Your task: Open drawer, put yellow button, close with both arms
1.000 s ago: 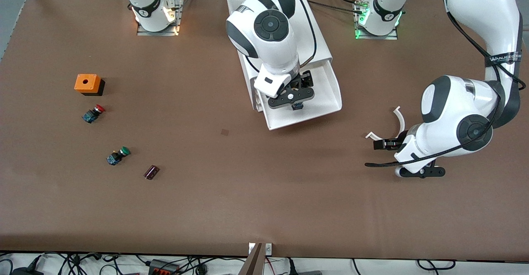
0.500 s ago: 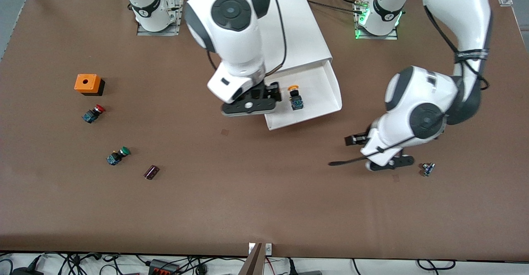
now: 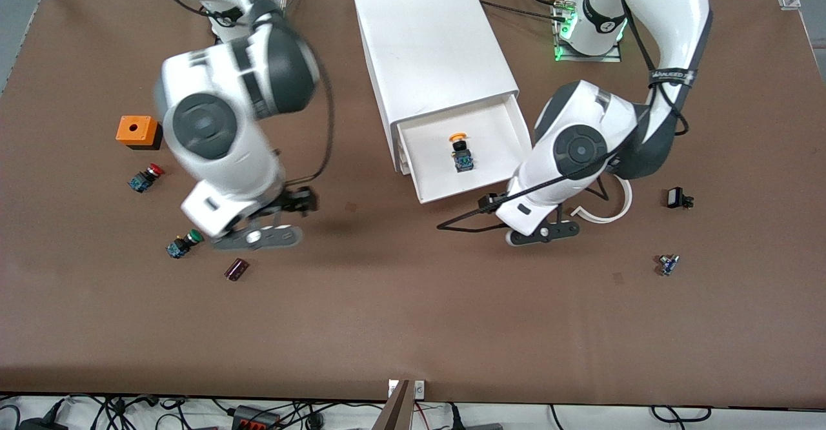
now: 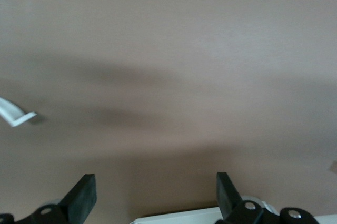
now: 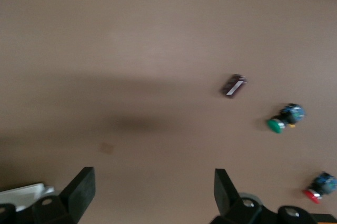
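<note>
Yellow button [image 3: 459, 138] rests in open drawer [image 3: 510, 165]. Left gripper [image 4: 152, 195] spread, empty, near drawer front; right gripper [image 5: 152, 192] spread over bare tabletop [image 3: 387, 301]. Bring left square to front, push evenly.

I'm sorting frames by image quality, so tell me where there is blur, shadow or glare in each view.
Front view: the right arm is smeared by motion, while the drawer and yellow button are crisp; a green lamp glows at the left arm's base. Left wrist view: soft throughout, broad dark shadows on the table. Right wrist view: soft too, the green-capped switch is fuzzy.
</note>
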